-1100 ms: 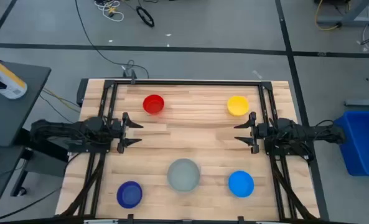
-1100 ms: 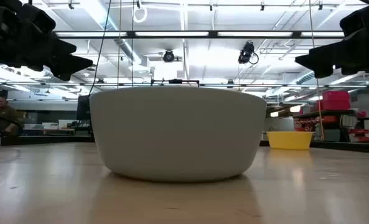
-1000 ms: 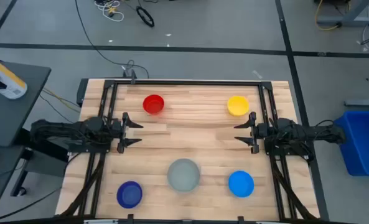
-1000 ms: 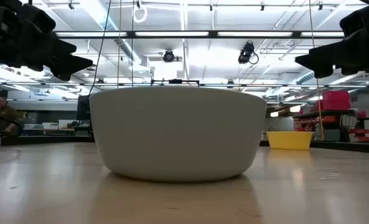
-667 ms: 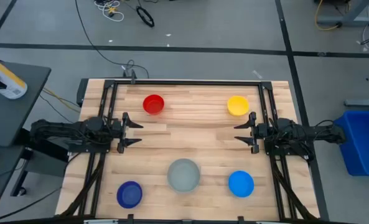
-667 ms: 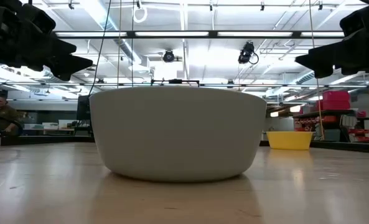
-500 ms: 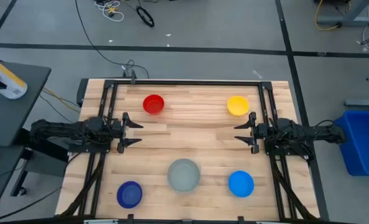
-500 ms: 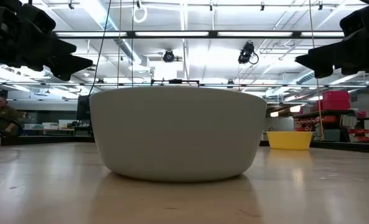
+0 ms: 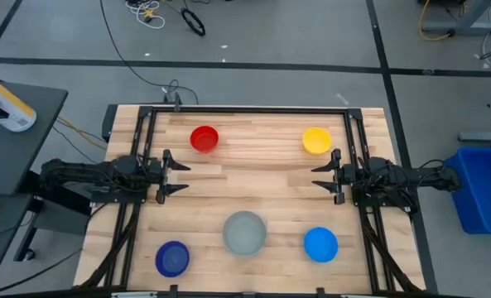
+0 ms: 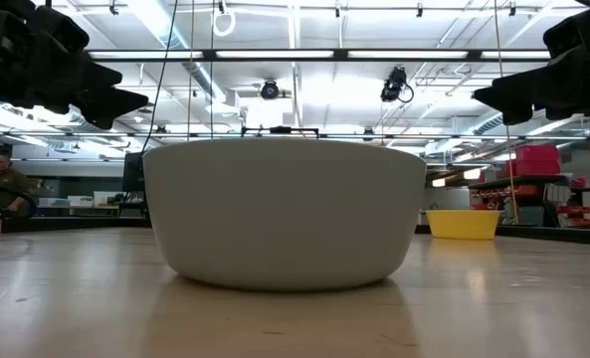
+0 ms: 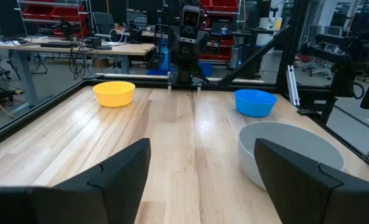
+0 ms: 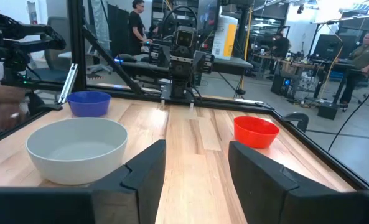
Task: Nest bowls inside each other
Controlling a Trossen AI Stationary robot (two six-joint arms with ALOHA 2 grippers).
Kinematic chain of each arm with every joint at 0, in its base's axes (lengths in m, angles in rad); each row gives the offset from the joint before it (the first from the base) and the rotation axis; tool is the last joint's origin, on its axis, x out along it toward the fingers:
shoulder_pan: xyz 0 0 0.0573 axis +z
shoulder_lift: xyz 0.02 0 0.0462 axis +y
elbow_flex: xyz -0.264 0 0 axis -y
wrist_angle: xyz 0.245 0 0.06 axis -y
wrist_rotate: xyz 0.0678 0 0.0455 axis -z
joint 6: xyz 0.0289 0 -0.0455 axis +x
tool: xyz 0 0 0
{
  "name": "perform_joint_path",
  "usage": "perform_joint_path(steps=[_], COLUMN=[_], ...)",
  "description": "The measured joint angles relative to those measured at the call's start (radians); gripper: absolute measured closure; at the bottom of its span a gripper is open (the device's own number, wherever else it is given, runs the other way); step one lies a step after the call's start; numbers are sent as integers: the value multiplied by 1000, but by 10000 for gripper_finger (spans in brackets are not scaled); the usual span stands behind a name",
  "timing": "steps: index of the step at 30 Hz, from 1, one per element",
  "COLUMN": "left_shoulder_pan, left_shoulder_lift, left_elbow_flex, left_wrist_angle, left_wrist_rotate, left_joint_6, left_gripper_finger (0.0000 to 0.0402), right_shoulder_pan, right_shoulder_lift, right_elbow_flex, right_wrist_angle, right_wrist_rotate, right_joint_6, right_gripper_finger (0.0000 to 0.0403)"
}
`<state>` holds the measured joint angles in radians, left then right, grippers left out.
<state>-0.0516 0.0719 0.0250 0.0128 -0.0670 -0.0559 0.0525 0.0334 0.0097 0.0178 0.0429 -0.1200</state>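
Observation:
Five bowls stand apart on their bases on the wooden table. The red bowl (image 9: 204, 138) is far left and the yellow bowl (image 9: 316, 140) far right. Along the near edge are the dark blue bowl (image 9: 172, 258), the larger pale grey bowl (image 9: 245, 232) in the middle and the light blue bowl (image 9: 320, 244). My left gripper (image 9: 183, 177) hovers at the table's left side, level and open, pointing toward the right. My right gripper (image 9: 315, 176) hovers opposite at the right side, open. Nothing is between the fingers of my left gripper (image 11: 203, 149) or my right gripper (image 12: 196, 149).
A black frame rail (image 9: 245, 109) runs along the table's far edge and down both sides. A blue bin (image 9: 483, 186) stands on the floor to the right, a dark side table (image 9: 17, 132) to the left. A person's hand (image 12: 4, 112) shows beyond the table's near-left corner.

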Motion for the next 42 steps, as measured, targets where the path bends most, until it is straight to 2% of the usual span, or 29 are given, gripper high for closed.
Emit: perform_joint_path(steps=[27, 42], left_shoulder_pan=[0, 0], left_shoulder_lift=[0, 0], left_elbow_flex=[0, 0], left_wrist_angle=[0, 0], left_wrist_rotate=[0, 0], left_joint_6=[0, 0], left_gripper_finger=[107, 107], right_shoulder_pan=[0, 0], right_shoulder_lift=[0, 0], right_elbow_flex=[0, 0], right_wrist_angle=[0, 0], right_wrist_rotate=[0, 0], right_joint_6=[0, 0], right_gripper_finger=[180, 207])
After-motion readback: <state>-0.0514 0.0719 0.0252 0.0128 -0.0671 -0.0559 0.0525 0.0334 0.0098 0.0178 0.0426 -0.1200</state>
